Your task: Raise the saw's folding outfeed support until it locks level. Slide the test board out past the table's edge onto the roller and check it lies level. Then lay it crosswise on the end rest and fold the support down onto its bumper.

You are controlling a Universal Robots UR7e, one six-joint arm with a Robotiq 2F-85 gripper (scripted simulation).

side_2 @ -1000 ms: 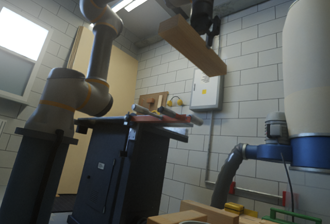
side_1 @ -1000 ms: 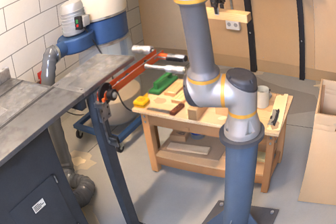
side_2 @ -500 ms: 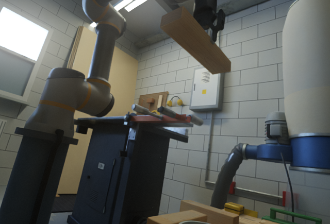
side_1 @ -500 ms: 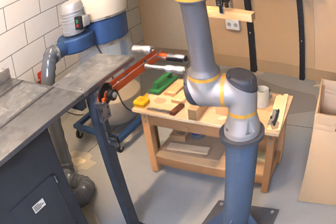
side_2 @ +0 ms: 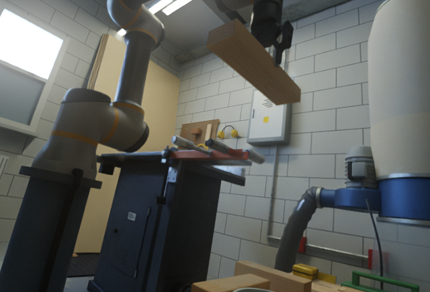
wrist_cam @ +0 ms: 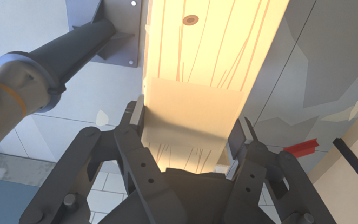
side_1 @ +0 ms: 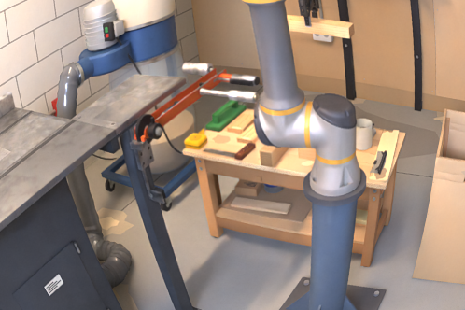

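My gripper (side_1: 309, 16) (side_2: 274, 48) (wrist_cam: 186, 131) is high in the air beyond the saw table, and I hold the pale wooden test board (side_1: 320, 26) (side_2: 253, 61) (wrist_cam: 202, 69) across its width, roughly level. The orange folding outfeed support (side_1: 186, 96) (side_2: 208, 153) reaches out level from the end of the grey saw table (side_1: 70, 133), far below the board. Its steel roller (side_1: 228, 95) lies crosswise near the outer end, with the end rest (side_1: 219, 75) just beyond it. The bumper is in sight on the leg below the support.
A cardboard box (side_1: 446, 203) stands on the floor at the right. A workbench (side_1: 289, 157) with a green block, a yellow tape and wood scraps sits under the support's end. The dust collector (side_1: 135, 17) stands behind the table, and my arm's pedestal (side_1: 334, 241) rises in front.
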